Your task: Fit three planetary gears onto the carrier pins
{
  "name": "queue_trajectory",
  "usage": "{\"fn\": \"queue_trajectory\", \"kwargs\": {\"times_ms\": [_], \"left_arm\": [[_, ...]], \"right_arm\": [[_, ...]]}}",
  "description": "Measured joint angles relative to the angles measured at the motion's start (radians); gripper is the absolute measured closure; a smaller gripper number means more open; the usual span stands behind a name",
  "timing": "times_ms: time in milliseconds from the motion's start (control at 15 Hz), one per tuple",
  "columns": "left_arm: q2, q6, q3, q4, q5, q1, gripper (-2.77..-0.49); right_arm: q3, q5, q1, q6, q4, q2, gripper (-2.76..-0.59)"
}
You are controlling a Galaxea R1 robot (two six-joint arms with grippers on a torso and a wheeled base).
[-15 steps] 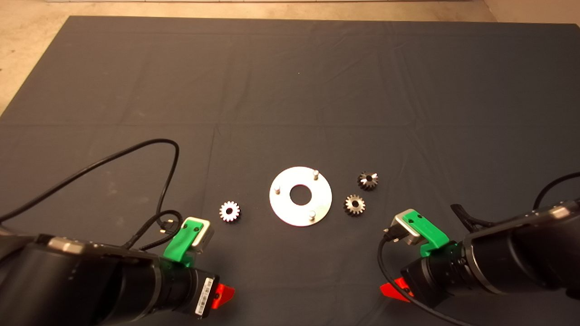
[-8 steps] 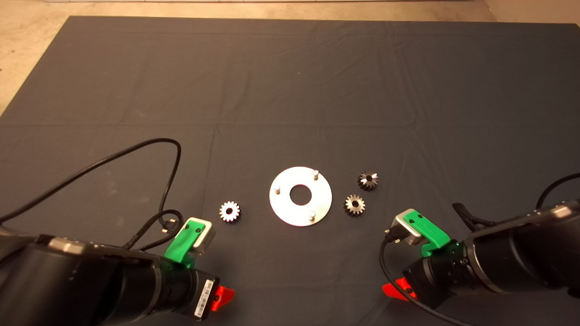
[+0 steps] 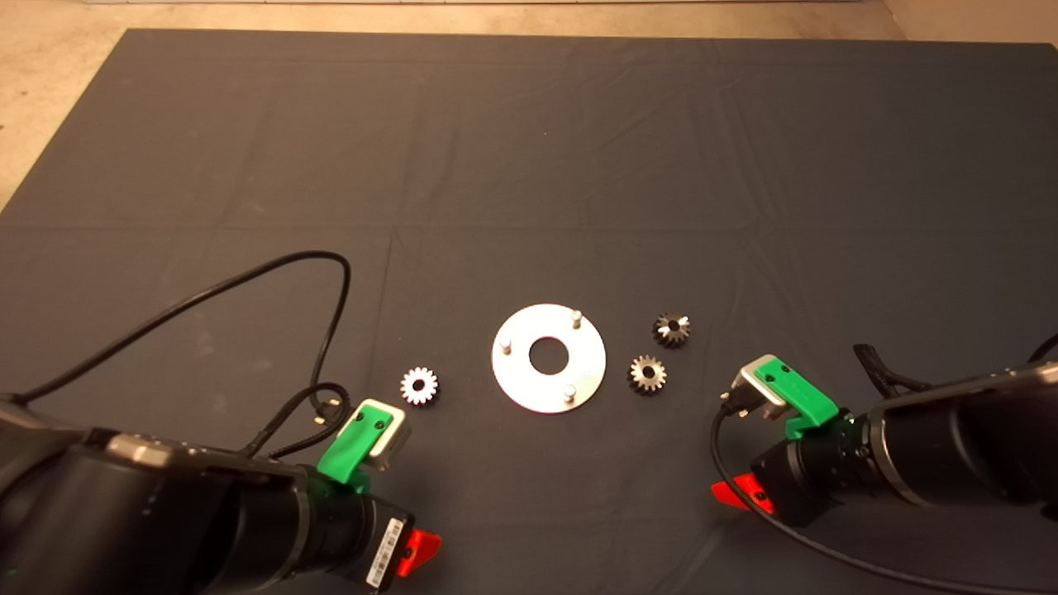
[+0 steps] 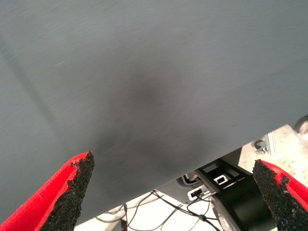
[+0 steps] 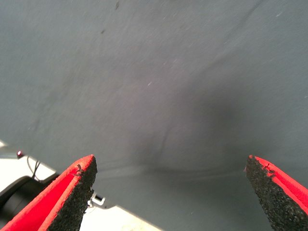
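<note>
Three gears [image 3: 647,373] off pins [image 3: 569,392], grippers [image 4: 173,192] [image 5: 171,192] wide apart.

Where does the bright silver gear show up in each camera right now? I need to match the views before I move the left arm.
Head view: the bright silver gear lies flat on the dark mat, left of the carrier disc and apart from it.
Left wrist view: not in it; mat, floor and black equipment between the open fingers.
Right wrist view: not in it; mostly mat.
Shared landmark: the dark mat, seen in all three.
</note>
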Motion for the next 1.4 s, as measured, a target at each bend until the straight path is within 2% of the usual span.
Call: {"fn": "queue_trajectory", "kwargs": {"times_ms": [133,333,533,733,933,1400], "left_arm": [[0.022,0.003,0.000,0.008,-0.001,0.000,-2.37],[0.031,0.004,0.000,0.015,0.000,0.000,-2.37],[0.038,0.004,0.000,0.019,0.000,0.000,-2.37],[0.038,0.004,0.000,0.021,0.000,0.000,-2.37],[0.042,0.004,0.000,0.022,0.000,0.000,-2.37],[0.044,0.005,0.000,0.039,0.000,0.000,-2.37]], "right_arm": [[-0.007,0.000,0.004,-0.007,-0.005,0.000,-2.31],[-0.037,-0.001,0.023,-0.023,-0.023,0.022,-2.31],[-0.086,0.000,0.026,-0.043,-0.045,0.092,-2.31],[-0.132,0.000,0.026,-0.057,-0.086,0.150,-2.31],[-0.174,0.000,0.025,-0.092,-0.116,0.196,-2.31],[-0.220,0.001,0.018,-0.155,-0.147,0.217,-2.31]]}}
